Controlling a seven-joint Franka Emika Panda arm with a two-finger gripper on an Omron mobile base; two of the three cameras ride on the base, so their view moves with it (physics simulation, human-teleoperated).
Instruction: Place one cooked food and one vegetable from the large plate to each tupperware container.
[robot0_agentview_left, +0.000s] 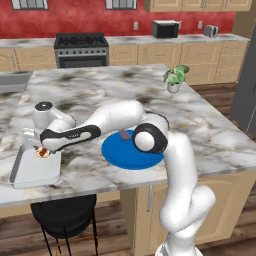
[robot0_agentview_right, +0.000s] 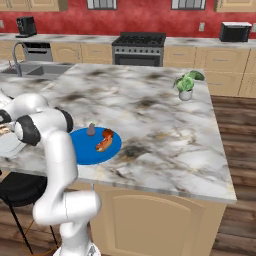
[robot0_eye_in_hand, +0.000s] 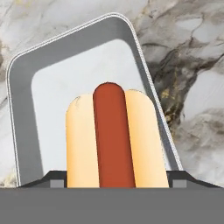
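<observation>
My gripper (robot0_agentview_left: 42, 150) is shut on a hot dog (robot0_eye_in_hand: 114, 138), a red sausage in a pale bun. It holds the hot dog low over the light grey tupperware tray (robot0_agentview_left: 30, 172) near the counter's front left edge. In the hand view the tray's (robot0_eye_in_hand: 26, 100) rim frames the hot dog from behind. The large blue plate (robot0_agentview_left: 120, 155) lies to the right, partly behind my forearm. On the blue plate (robot0_agentview_right: 82, 150) sit a second hot dog (robot0_agentview_right: 104, 141) and a small dark vegetable (robot0_agentview_right: 91, 130). The darker tray is out of view.
A potted plant (robot0_agentview_left: 175, 77) stands at the counter's far right. A black stool (robot0_agentview_left: 65, 212) sits below the front edge under the tray. A sink (robot0_agentview_right: 30, 70) is set into the counter's far left. The counter edge runs just in front of the tray.
</observation>
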